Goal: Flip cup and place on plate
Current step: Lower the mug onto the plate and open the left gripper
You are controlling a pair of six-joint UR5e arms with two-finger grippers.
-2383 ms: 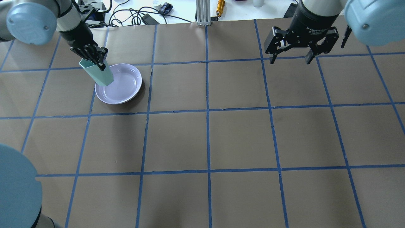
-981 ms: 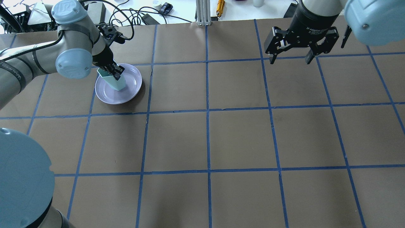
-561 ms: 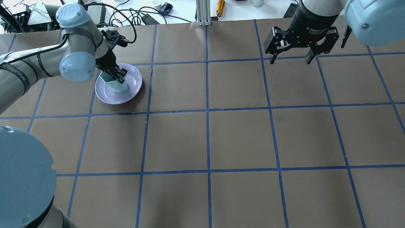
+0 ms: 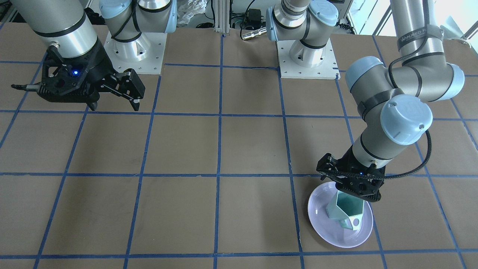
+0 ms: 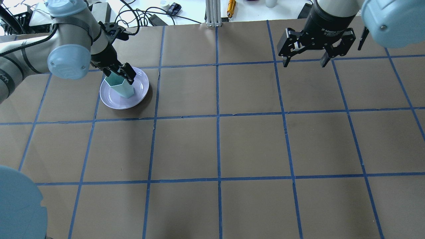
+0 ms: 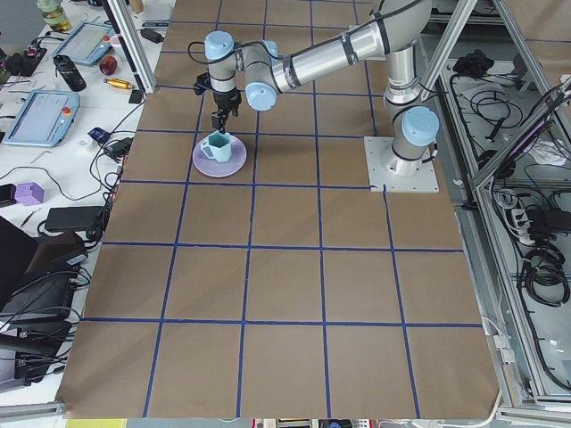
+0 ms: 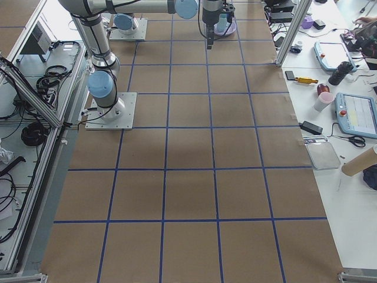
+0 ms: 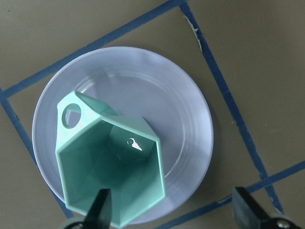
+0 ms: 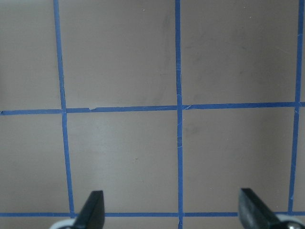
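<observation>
The mint-green faceted cup (image 8: pixel 110 171) is standing mouth-up on the lavender plate (image 8: pixel 186 119), showing its hexagonal rim, a darker teal inside with a small bright glint on the bottom, and an angular loop handle pointing toward 10 o'clock in the left wrist view. In that view it is sitting off-centre, toward 7 o'clock on the plate, its rim reaching past the plate's edge. In the front-facing view the cup (image 4: pixel 346 211) is standing upright, handle toward 6 o'clock, on the plate (image 4: pixel 321 224). The left gripper (image 5: pixel 120 72) is hanging just over the cup's rim (image 5: pixel 120 87) with its jaws parted wide: in the left wrist view one fingertip (image 8: pixel 100 210) is overlapping the cup's near wall while the other sits far off at 4 o'clock, clear of the plate, so nothing is being clamped. Whether that near fingertip is touching the cup is not readable. The right gripper (image 5: pixel 305 61) is hovering well apart above the brown table (image 5: pixel 252 142) with its fingers spread and empty. The cup's base and any lettering are hidden, the fingertips are cut off at the bottom edge of both wrist views, and in the right side view the cup and plate are small but visible.
</observation>
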